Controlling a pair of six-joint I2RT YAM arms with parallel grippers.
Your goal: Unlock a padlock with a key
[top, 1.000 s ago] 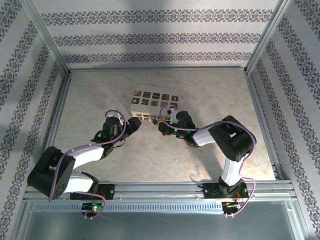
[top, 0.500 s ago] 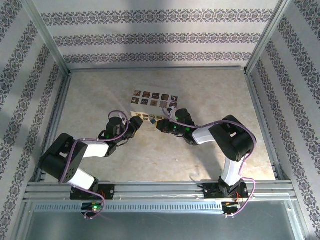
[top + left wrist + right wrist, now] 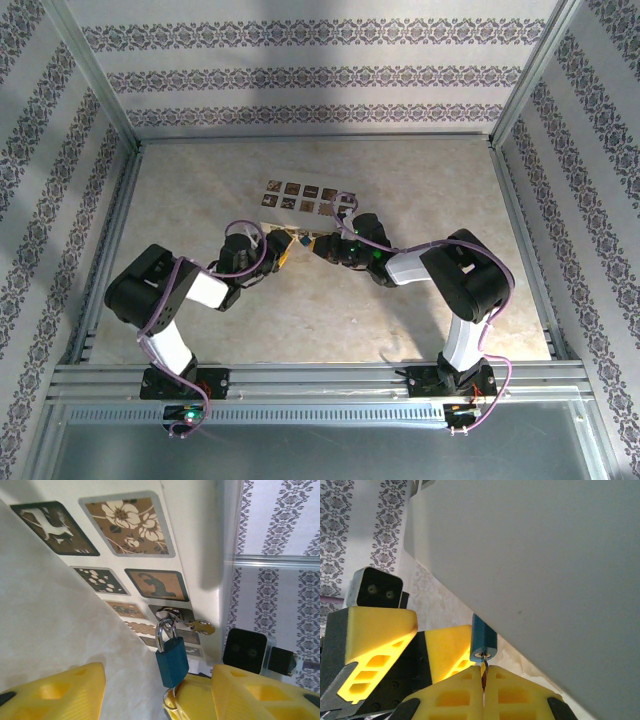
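A small blue padlock (image 3: 172, 660) hangs by its steel shackle from the front of a white box with patterned tiles (image 3: 130, 527). A brass latch plate is beside the shackle. My right gripper (image 3: 483, 677) is shut on a key (image 3: 483, 671) whose tip sits in the keyhole on the padlock's underside (image 3: 483, 641). My left gripper (image 3: 155, 695) is open, with the padlock just ahead of its yellow fingers (image 3: 55, 692) and touching neither. In the top view both grippers, left (image 3: 280, 252) and right (image 3: 318, 246), meet at the padlock (image 3: 300, 240).
The white box (image 3: 305, 195) stands mid-table on the beige surface, its plain side (image 3: 545, 555) close above the right fingers. Metal rails and patterned walls (image 3: 320, 75) enclose the table. The two grippers' fingertips nearly touch each other.
My left arm has swung right and forward, bringing its open fingers close to the padlock. The right gripper has stayed at the padlock with the key. The box has not moved.
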